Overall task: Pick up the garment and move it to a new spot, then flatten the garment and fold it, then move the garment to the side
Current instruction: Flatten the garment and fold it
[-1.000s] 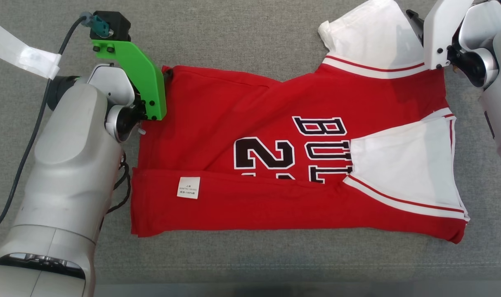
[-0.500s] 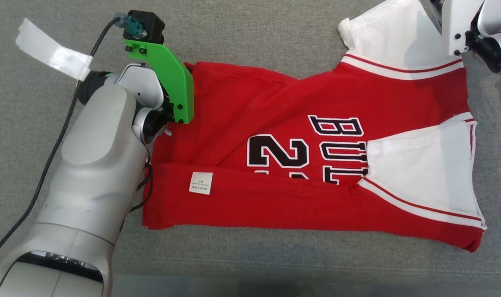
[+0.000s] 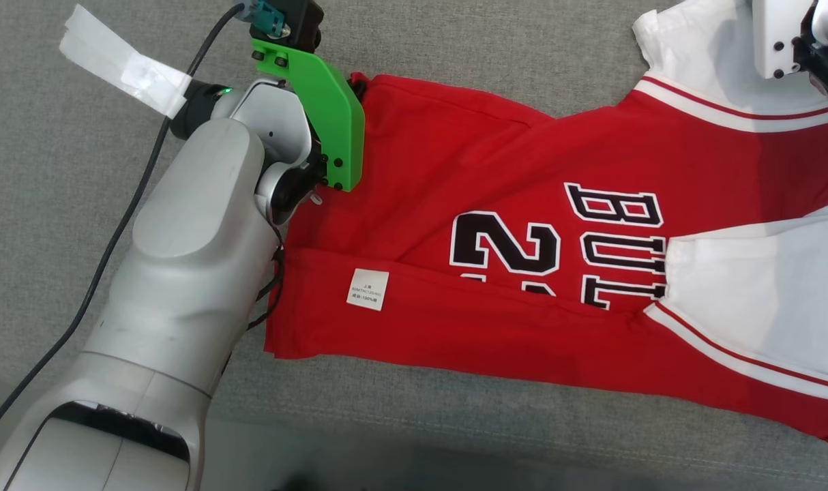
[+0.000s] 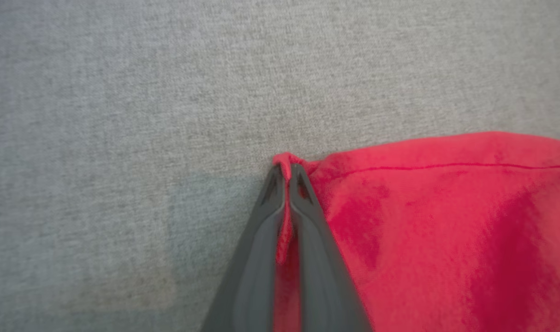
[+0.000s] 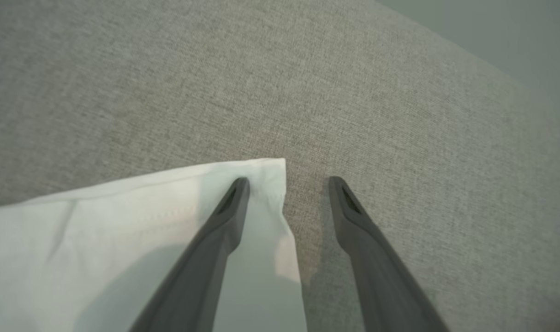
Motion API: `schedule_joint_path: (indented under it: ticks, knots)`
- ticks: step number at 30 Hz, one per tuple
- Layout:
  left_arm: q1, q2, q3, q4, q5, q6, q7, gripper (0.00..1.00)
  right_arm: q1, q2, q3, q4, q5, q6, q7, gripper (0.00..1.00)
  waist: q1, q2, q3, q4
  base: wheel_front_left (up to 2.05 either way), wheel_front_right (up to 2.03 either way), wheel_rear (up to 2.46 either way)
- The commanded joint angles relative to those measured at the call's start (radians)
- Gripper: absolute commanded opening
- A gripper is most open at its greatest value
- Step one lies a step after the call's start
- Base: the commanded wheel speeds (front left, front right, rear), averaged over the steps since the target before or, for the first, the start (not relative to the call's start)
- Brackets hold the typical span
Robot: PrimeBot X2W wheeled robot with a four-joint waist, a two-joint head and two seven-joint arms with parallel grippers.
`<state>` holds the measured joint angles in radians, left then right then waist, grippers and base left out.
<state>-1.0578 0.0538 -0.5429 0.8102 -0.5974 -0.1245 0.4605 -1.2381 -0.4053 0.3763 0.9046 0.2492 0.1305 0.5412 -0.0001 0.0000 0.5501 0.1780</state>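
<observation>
Head view: a red basketball jersey [image 3: 496,170] lies mostly flat on the grey cloth surface [image 3: 80,170], its black-and-white number and lettering facing up and a white care label [image 3: 367,289] on a folded-over strip along its near edge. The left arm's green bracket [image 3: 325,102] sits over the jersey's far left corner, hiding the fingers below it. A black cable [image 3: 134,204] and a strip of pale tape [image 3: 124,68] trail off that wrist. One white sleeve [image 3: 762,300] is folded in over the lettering.

Left wrist view: the left gripper [image 4: 287,173] is closed tight, with a small pinch of the red hem poking out between and just past its fingertips. The rest of the jersey spreads away to the right of the fingers; bare grey cloth lies ahead and to their left.

Right wrist view: the right gripper [image 5: 289,180] stands wide apart and grips nothing. Its left finger [image 5: 224,216] lies over the corner of the jersey's other white sleeve [image 5: 123,221], and its right finger [image 5: 358,221] is over bare grey cloth, so the sleeve's edge runs between the two.
</observation>
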Motion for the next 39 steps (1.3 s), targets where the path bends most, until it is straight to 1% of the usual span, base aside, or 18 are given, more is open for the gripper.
schedule_joint_path:
  ticks: [1,2,3,4,5,6,7,9,14,18,21,23,25,29,34,39]
  knots:
    - [0.006,0.002,-0.008,0.017,-0.005,0.0,0.004,0.0,0.012,0.002,0.005,0.019,-0.003,0.0,-0.001,0.91,0.0001,0.0,0.008,0.008,0.0,0.0,0.0]
    - [0.006,0.002,-0.011,0.017,-0.008,0.0,0.002,0.0,0.014,0.003,-0.001,0.029,0.0,0.0,-0.002,0.85,0.0001,0.0,0.009,0.009,0.0,0.0,0.0]
    - [0.005,0.001,-0.013,0.018,-0.009,0.001,0.001,0.0,0.015,0.007,-0.01,0.039,0.005,0.0,-0.004,0.51,0.0001,0.0,0.01,0.008,0.0,0.0,0.0]
    - [0.004,0.001,-0.015,0.021,-0.012,0.003,-0.001,0.0,0.019,0.014,-0.018,0.05,0.011,0.0,0.0,0.38,0.0001,0.0,0.011,0.007,0.0,0.0,0.0]
    - [0.004,0.0,-0.018,0.024,-0.013,0.005,-0.002,0.0,0.024,0.02,-0.024,0.063,0.014,0.0,0.007,0.23,0.0001,0.0,0.01,0.005,0.0,0.0,0.0]
    - [0.004,0.0,-0.02,0.028,-0.013,0.007,-0.004,0.0,0.027,0.025,-0.025,0.073,0.012,0.0,0.012,0.03,0.0001,0.0,0.008,0.001,0.0,0.0,0.0]
    - [0.006,0.0,-0.022,0.033,-0.015,0.009,-0.006,0.0,0.03,0.03,-0.026,0.078,0.009,0.0,0.011,0.0,0.0001,0.0,0.005,-0.002,0.0,0.0,0.0]
    - [0.008,-0.001,-0.025,0.039,-0.017,0.013,-0.01,0.0,0.037,0.034,-0.031,0.085,0.017,0.0,0.011,0.0,0.0001,0.0,-0.004,-0.009,0.0,0.0,0.0]
    - [0.01,0.011,-0.016,0.05,-0.011,0.031,-0.054,0.0,0.042,0.037,-0.036,0.063,0.04,0.0,-0.046,0.0,0.0001,0.0,-0.037,-0.029,0.0,0.0,0.0]
    - [-0.002,0.028,0.009,0.049,0.002,0.07,-0.153,0.0,0.039,0.033,-0.045,0.02,0.072,0.0,-0.139,0.0,0.0001,0.0,-0.07,-0.045,0.0,0.0,0.0]
    - [-0.001,0.04,0.019,0.06,0.009,0.089,-0.213,0.0,0.059,0.03,-0.048,0.003,0.087,0.0,-0.208,0.0,0.0001,0.0,-0.096,-0.06,0.0,0.0,0.0]
    - [0.005,0.048,0.023,0.072,0.009,0.092,-0.23,0.0,0.069,0.032,-0.05,-0.005,0.102,0.0,-0.241,0.0,0.0001,0.0,-0.113,-0.069,0.0,0.0,0.0]
    - [0.01,0.051,0.023,0.08,0.008,0.09,-0.234,0.0,0.076,0.036,-0.049,-0.007,0.114,0.0,-0.249,0.0,0.0001,0.0,-0.12,-0.073,0.0,0.0,0.0]
    - [0.03,0.058,0.017,0.103,0.003,0.09,-0.233,0.0,0.123,0.034,-0.02,-0.05,0.177,0.0,-0.281,0.0,0.0001,0.0,-0.151,-0.086,0.0,0.0,0.0]
    - [0.072,0.066,0.014,0.114,-0.002,0.1,-0.257,0.0,0.219,-0.015,0.022,-0.183,0.291,0.0,-0.332,0.0,0.0001,0.0,-0.194,-0.092,0.0,0.0,0.0]
    - [0.128,0.071,0.005,0.089,0.003,0.104,-0.297,0.0,0.381,-0.118,0.068,-0.392,0.409,0.0,-0.326,0.0,0.0001,0.0,-0.237,-0.098,0.0,0.0,0.0]
